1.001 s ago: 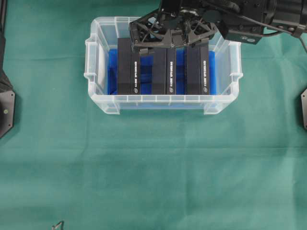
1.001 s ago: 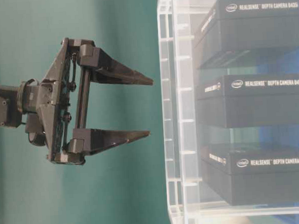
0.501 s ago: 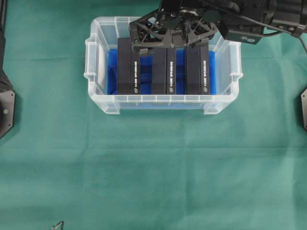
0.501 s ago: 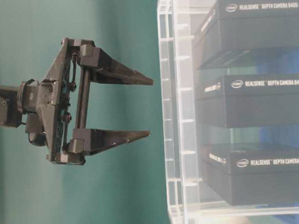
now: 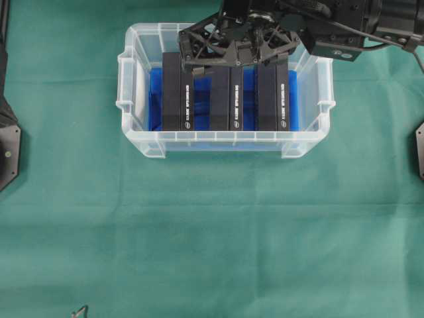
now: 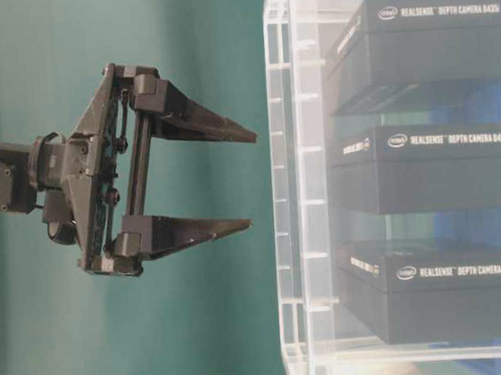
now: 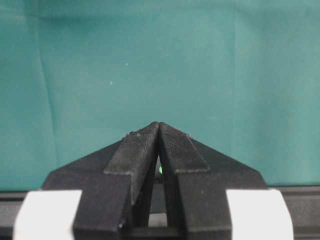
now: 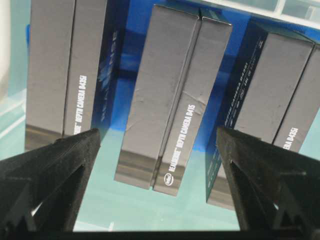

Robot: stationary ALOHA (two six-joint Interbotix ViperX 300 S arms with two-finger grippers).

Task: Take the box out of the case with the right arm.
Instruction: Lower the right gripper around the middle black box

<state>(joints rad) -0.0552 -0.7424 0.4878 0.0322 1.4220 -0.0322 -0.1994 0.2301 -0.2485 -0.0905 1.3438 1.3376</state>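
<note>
Three black boxes (image 5: 179,93) in one clear case (image 5: 132,99); two arms.

The case (image 5: 132,86) is clear plastic with a bright blue bottom. The three boxes (image 5: 236,99) in it are black with small white letters. The right gripper (image 5: 233,50) is all black. The table cloth (image 5: 212,232) is plain green.
</note>
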